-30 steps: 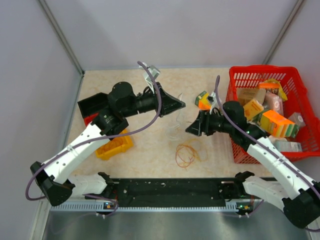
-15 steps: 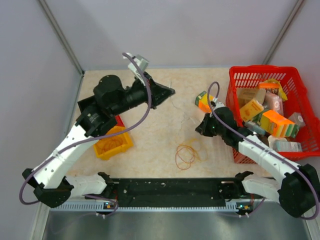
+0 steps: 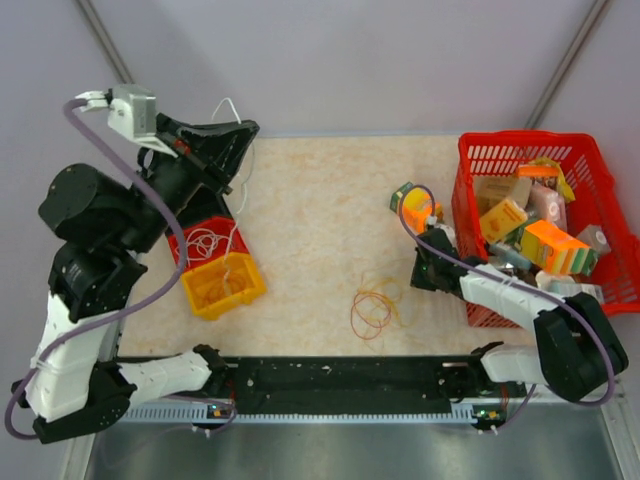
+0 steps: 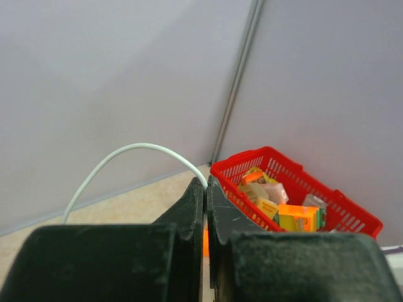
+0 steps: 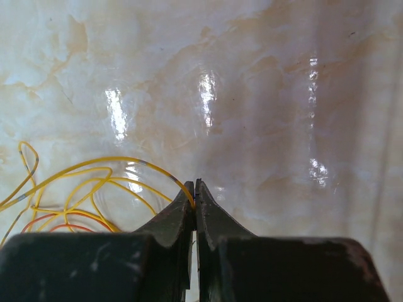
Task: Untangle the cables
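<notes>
A small tangle of red, orange and yellow cables [image 3: 373, 310] lies on the table near the front middle. My right gripper [image 5: 194, 186] is low over the table just right of the tangle, shut on a yellow cable [image 5: 94, 165] whose loops trail to the left. In the top view the right gripper [image 3: 419, 278] sits beside the basket. My left gripper [image 4: 206, 184] is raised at the far left and shut on a white cable [image 4: 135, 147]. That white cable [image 3: 226, 104] arcs above the left gripper [image 3: 241, 138] and hangs down into the bins below.
A red basket [image 3: 590, 160] full of packages stands at the right. A yellow bin [image 3: 215, 297] and a red bin [image 3: 186, 240] sit at the left under the left arm. An orange and green item [image 3: 409, 201] lies by the basket. A black rail [image 3: 340, 375] runs along the near edge.
The left arm swung up and to the left, carrying the white cable from the table's middle to above the bins. The right gripper shut on the yellow cable and drew back towards the basket.
</notes>
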Tool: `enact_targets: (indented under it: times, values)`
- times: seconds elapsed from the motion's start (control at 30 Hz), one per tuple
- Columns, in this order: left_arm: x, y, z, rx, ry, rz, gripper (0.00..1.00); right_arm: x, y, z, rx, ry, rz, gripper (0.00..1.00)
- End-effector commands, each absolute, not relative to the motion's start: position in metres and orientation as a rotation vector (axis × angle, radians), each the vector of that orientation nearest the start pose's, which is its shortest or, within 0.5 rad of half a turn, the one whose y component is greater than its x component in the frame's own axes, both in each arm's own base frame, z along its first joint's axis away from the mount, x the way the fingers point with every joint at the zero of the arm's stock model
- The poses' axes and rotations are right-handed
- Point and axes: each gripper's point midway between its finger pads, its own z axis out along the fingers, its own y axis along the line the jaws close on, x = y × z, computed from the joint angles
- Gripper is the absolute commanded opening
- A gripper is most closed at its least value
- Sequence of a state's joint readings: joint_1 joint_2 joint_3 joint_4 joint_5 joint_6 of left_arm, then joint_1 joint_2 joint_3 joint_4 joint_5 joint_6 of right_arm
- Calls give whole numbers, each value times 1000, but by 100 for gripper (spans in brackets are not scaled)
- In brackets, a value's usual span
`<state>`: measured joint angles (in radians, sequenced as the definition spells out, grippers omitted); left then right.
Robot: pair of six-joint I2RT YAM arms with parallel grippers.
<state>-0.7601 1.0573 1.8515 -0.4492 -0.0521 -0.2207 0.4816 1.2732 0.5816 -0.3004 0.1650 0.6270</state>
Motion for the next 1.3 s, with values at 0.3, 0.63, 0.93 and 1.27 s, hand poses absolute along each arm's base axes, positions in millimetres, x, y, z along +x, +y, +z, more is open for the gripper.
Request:
enact_targets:
  times: [0.3,0.63,0.93,1.27]
  values:
    - [252,-204,579,233,1359,-672,0,249,160,61,-42,2451,497,0]
    - [277,-199,596,188,1283,-554,0,239,152,60,-46,2430,492,0]
    - [327,-245,483,245,1538,-516,0,235,148,56,-25,2430,478,0]
    - [362,-278,253,202,2231,-567,0,234,147,54,-22,2430,475,0]
